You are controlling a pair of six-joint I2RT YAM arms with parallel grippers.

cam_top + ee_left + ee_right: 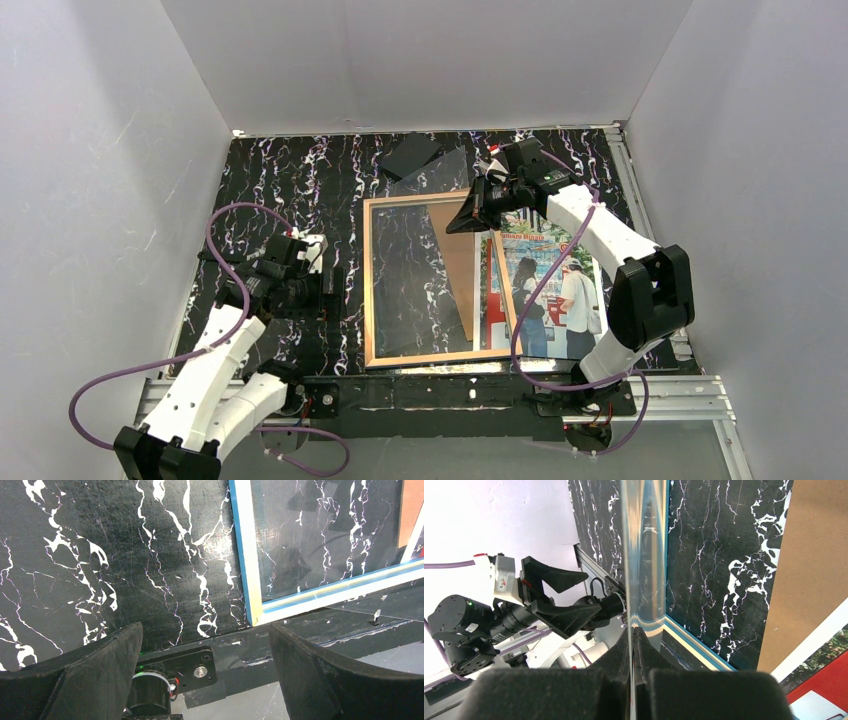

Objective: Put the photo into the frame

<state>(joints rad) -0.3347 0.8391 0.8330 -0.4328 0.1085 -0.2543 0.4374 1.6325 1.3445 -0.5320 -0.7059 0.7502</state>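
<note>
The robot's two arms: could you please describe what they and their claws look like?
The left arm and right arm have smooth white shells with chunky black joint housings, and a thin purple cable loops alongside each. The left claw and right claw have broad, matte black, wedge-shaped fingers. Small red tabs mark each wrist.

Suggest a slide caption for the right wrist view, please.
Right gripper pinching a clear pane edge-on over the frame, left gripper open behind.

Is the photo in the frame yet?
Not yet. The photo lies picture-up right of the frame, mostly outside it; marbled table shows through the opening.
</note>
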